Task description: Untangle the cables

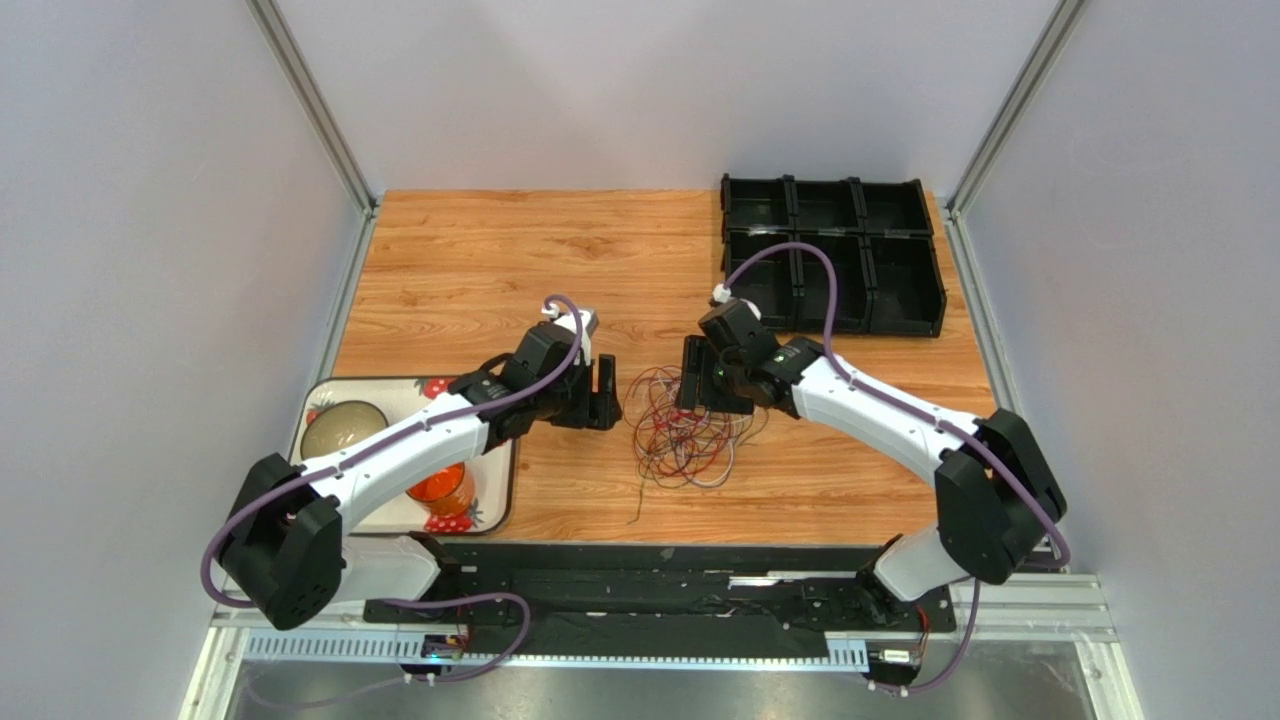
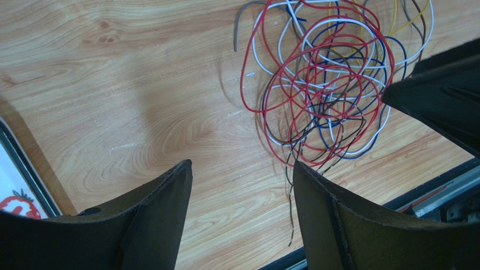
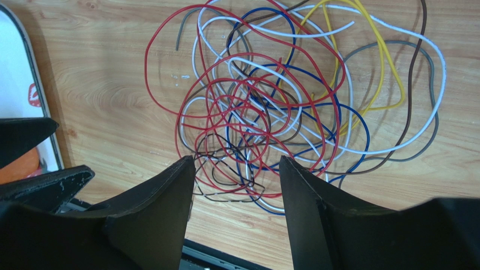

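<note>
So, the tangle of thin flexible cables (image 1: pixel 684 435), looped in red, white, blue, yellow, grey and dark brown, is found lying mid-way across the light wooden surface (image 1: pixel 481 255). From the top view only a small scribble is made out; the colours are sorted properly in the wrist views.

The black left end effector (image 1: pixel 601 393) is parked just left of the tangle with its fingers spread and nothing pinched. In its own view, bare wood is framed between the tips.

The black right end effector (image 1: pixel 699 375) is held over the tangle's far edge, also spread. A few dark and red loops are seen between its tips in the right wrist view, but contact can't be told.

A white strawberry-print tray (image 1: pixel 323 393) is set well left of the tangle, and is shown whole only from above.
</note>
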### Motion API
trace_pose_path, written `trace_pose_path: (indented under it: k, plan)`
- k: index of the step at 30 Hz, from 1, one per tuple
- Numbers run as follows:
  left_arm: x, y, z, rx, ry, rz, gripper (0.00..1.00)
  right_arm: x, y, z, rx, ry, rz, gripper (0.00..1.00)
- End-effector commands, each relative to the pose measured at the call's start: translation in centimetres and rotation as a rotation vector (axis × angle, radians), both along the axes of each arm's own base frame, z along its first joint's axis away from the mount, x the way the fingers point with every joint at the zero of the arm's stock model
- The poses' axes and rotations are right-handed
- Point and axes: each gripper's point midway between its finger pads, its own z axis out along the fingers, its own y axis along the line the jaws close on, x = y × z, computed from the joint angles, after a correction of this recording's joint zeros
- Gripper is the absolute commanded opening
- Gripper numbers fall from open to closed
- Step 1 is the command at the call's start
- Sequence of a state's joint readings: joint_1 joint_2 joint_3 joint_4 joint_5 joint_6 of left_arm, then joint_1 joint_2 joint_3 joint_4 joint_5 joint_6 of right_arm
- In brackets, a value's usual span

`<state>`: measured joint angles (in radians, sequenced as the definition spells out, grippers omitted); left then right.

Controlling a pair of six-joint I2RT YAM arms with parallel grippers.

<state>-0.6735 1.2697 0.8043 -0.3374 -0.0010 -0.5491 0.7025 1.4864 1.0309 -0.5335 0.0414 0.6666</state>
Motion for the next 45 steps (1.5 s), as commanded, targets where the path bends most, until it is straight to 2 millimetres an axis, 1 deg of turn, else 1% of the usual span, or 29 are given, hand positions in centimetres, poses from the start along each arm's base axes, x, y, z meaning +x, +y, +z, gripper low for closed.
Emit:
trace_pose_path:
  k: [1, 5, 7, 9, 12, 13, 14, 15, 18, 22, 24, 27, 30, 32, 33, 34, 36, 38, 39, 41, 42, 44, 45]
  plan:
    - [1.1, -1.2, 0.3, -0.036, -0.057, -0.011, 0.72, 1.5, 0.8, 0.6, -0.017, -0.038, -0.063, 0.6]
    - [0.3, -2.3, -0.2, -0.041, -0.055, -0.073, 0.71, 1.2, 0.4, -0.3, -0.032, -0.022, -0.111, 0.57]
    - [0.0, -3.1, 0.0, -0.049, -0.074, -0.107, 0.71, 1.4, -0.5, -0.4, -0.063, -0.037, -0.144, 0.55]
    - [-0.4, -3.7, 0.0, -0.048, -0.081, -0.13, 0.71, 1.8, -1.2, 0.1, -0.084, -0.071, -0.163, 0.55]
    - [-0.5, -4.4, -0.2, -0.047, -0.081, -0.147, 0.7, 2.7, -1.0, 0.8, -0.102, -0.105, -0.13, 0.54]
    - [-0.5, -4.6, -0.6, -0.041, -0.073, -0.148, 0.7, 2.7, -1.1, 0.7, -0.122, -0.099, -0.122, 0.54]
    - [-0.5, -4.9, -0.4, -0.048, -0.074, -0.155, 0.7, 3.2, -0.8, 1.0, -0.135, -0.11, -0.101, 0.53]
    - [-0.6, -5.0, -0.8, -0.041, -0.064, -0.157, 0.69, 3.4, -0.8, 0.8, -0.15, -0.111, -0.094, 0.52]
    - [-0.7, -5.5, -0.7, -0.041, -0.065, -0.169, 0.68, 4.1, -0.5, 0.4, -0.176, -0.122, -0.06, 0.49]
    - [-0.8, -6.1, -0.8, -0.041, -0.069, -0.174, 0.68, 4.8, 0.0, -0.2, -0.204, -0.13, -0.026, 0.49]
    - [-0.9, -6.3, -1.3, -0.037, -0.057, -0.179, 0.68, 5.2, 0.2, -0.3, -0.22, -0.126, -0.02, 0.49]
    - [-0.9, -6.8, -1.7, -0.031, -0.052, -0.186, 0.68, 5.2, -0.1, -0.4, -0.243, -0.113, -0.037, 0.49]
    - [-1.0, -7.2, -2.1, -0.02, -0.049, -0.194, 0.68, 4.9, -1.5, -0.4, -0.269, -0.11, -0.103, 0.48]
    - [-1.0, -7.5, -2.0, -0.019, -0.055, -0.201, 0.68, 4.6, -2.4, -0.1, -0.267, -0.12, -0.128, 0.48]
    - [-1.0, -7.6, -2.1, -0.018, -0.054, -0.204, 0.68, 4.5, -2.5, 0.1, -0.262, -0.127, -0.13, 0.48]
    - [-1.0, -7.8, -2.0, -0.02, -0.056, -0.207, 0.68, 4.4, -2.8, 0.6, -0.254, -0.141, -0.128, 0.48]
    - [-0.9, -8.2, -1.9, -0.023, -0.062, -0.214, 0.68, 4.3, -3.2, 0.8, -0.265, -0.142, -0.12, 0.48]
    - [-0.8, -8.6, -1.5, -0.025, -0.066, -0.221, 0.68, 4.6, -4.2, 1.2, -0.283, -0.154, -0.137, 0.48]
    - [-0.5, -9.0, -1.3, -0.026, -0.07, -0.223, 0.68, 4.9, -4.8, 1.3, -0.29, -0.156, -0.151, 0.48]
    - [-0.7, -9.3, -1.5, -0.018, -0.063, -0.232, 0.68, 5.5, -5.7, 1.4, -0.302, -0.163, -0.167, 0.48]
    - [-0.6, -9.6, -1.1, -0.024, -0.07, -0.235, 0.68, 5.9, -6.4, 1.4, -0.301, -0.159, -0.182, 0.49]
    - [-0.6, -9.8, -1.2, -0.023, -0.065, -0.237, 0.68, 6.5, -6.6, 1.2, -0.301, -0.157, -0.169, 0.48]
    - [-0.5, -10.1, -0.9, -0.029, -0.069, -0.237, 0.68, 6.9, -7.1, 1.0, -0.307, -0.149, -0.176, 0.49]
